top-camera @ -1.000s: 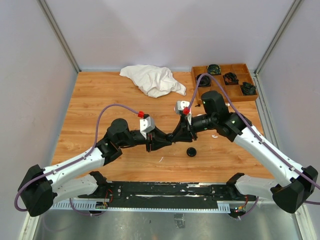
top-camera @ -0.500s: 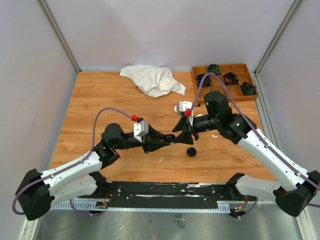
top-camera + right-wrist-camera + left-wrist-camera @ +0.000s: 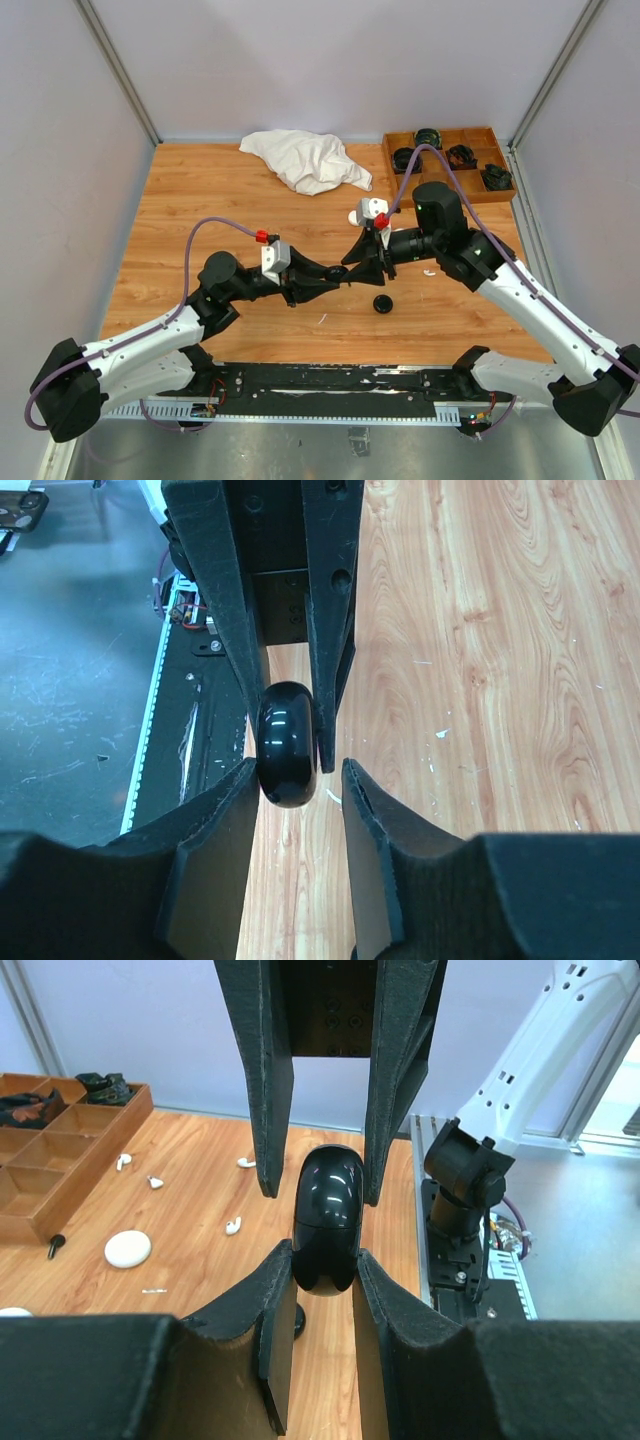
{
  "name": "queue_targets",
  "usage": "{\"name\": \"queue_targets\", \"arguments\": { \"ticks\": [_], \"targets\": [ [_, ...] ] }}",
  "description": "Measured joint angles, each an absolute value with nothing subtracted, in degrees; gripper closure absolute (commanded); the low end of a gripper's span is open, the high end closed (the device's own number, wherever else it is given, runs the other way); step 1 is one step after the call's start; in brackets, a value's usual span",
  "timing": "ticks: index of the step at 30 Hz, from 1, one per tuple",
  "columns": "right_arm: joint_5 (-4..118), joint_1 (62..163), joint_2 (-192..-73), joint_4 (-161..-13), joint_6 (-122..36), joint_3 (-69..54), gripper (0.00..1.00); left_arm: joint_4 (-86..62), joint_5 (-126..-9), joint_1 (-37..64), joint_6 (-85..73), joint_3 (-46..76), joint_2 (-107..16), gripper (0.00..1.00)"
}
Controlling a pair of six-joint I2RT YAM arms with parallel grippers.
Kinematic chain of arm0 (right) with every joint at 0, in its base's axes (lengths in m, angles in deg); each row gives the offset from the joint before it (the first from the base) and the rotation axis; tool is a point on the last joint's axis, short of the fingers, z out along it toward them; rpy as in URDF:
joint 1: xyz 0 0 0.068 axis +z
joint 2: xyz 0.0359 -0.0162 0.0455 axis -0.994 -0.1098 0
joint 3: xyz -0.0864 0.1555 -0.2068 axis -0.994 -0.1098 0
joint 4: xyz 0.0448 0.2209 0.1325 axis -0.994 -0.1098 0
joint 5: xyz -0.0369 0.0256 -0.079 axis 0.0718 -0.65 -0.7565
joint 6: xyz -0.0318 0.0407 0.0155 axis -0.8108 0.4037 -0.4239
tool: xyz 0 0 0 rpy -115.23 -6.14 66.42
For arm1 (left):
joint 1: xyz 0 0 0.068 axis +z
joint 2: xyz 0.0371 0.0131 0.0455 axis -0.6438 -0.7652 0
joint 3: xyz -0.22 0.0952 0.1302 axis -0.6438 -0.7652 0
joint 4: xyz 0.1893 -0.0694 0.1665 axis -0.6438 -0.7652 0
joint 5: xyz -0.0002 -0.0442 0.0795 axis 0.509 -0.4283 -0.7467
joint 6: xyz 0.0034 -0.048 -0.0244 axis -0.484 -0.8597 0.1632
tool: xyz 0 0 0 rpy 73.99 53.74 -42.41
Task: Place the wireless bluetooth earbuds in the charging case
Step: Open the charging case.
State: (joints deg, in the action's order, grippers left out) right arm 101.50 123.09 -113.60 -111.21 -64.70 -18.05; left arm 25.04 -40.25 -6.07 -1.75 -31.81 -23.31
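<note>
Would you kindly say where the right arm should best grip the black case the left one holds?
I would grip the black case on its flat faces, at the rounded half clear of the left gripper, coming head-on from the opposite side: it is held edge-on, so those faces are exposed.

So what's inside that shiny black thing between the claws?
Its inside is hidden: the black case shows only its glossy outer shell, pinched by the left gripper, with the right gripper open around it. Small white earbuds lie out on the table.
</note>
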Motion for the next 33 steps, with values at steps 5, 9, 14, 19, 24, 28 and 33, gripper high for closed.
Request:
{"name": "queue_targets", "arguments": {
  "ticks": [5,9,14,19,24,28,33],
  "targets": [
    [102.6,123.1,-113.9,-109.7,-63.3,-18.6,0.74,25.7,-40.7,-6.1,-2.5,-31.8,-23.6,0.97],
    [103.1,123.1,-114.0,-109.5,-63.1,-18.7,0.88,26.0,-41.0,-6.1,-3.1,-32.0,-23.8,0.76],
    [103.1,123.1,-114.9,-111.0,-64.0,-18.3,0.91,25.5,-41.7,-6.1,-2.8,-32.5,-23.3,0.57],
    [101.9,123.2,-117.3,-114.9,-65.2,-16.3,0.91,24.3,-42.2,-6.1,-1.9,-32.5,-22.3,0.53],
    [100.4,124.4,-118.8,-117.2,-65.8,-14.9,0.91,23.7,-42.1,-6.1,-1.4,-32.5,-22.7,0.52],
    [99.6,124.6,-118.9,-118.1,-66.3,-14.8,0.91,23.4,-42.1,-6.1,-1.2,-32.5,-23.5,0.52],
    [98.8,124.6,-118.9,-118.3,-66.5,-13.9,0.91,23.2,-42.4,-6.1,-1.3,-32.5,-23.7,0.52]
  ]
}}
